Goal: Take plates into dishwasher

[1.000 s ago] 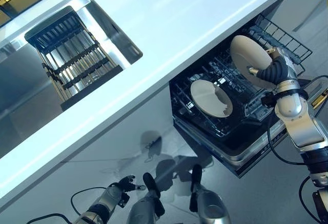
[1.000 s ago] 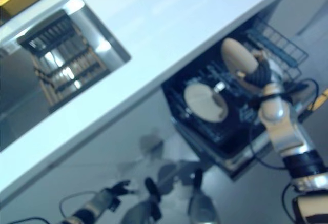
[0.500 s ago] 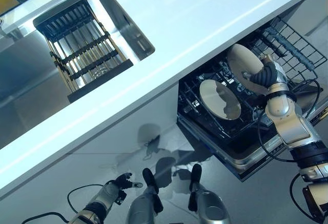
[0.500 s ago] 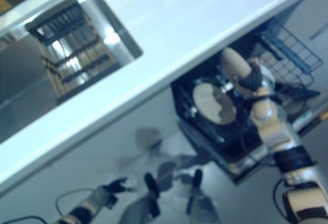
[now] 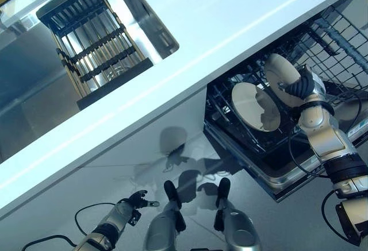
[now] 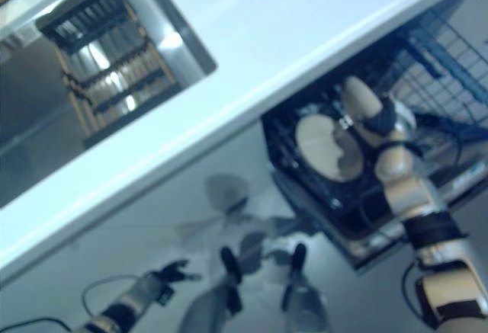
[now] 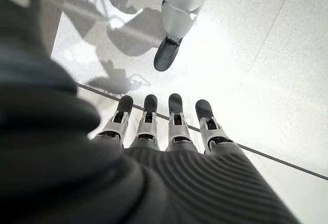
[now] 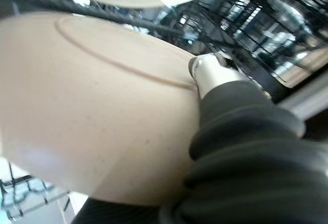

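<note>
My right hand [image 5: 306, 85] is shut on a cream plate [image 5: 281, 78], held on edge just above the dark lower rack [image 5: 230, 116] of the open dishwasher. In the right wrist view the same plate [image 8: 92, 111] fills the picture with my thumb [image 8: 212, 75] pressed on its face. A second cream plate [image 5: 255, 106] stands in the rack just to the left of the held one. My left hand [image 5: 133, 203] hangs low near the floor, open and holding nothing, its fingers [image 7: 148, 119] straight.
A white countertop [image 5: 190, 33] runs across above the dishwasher, overhanging the rack. A steel sink [image 5: 34, 73] with a dark dish drainer [image 5: 92, 44] lies at the upper left. The wire upper rack [image 5: 336, 47] juts out at the right.
The camera has shifted. My right hand has lowered the held plate into the rack, closer to the plate standing there. The left hand stays low.
</note>
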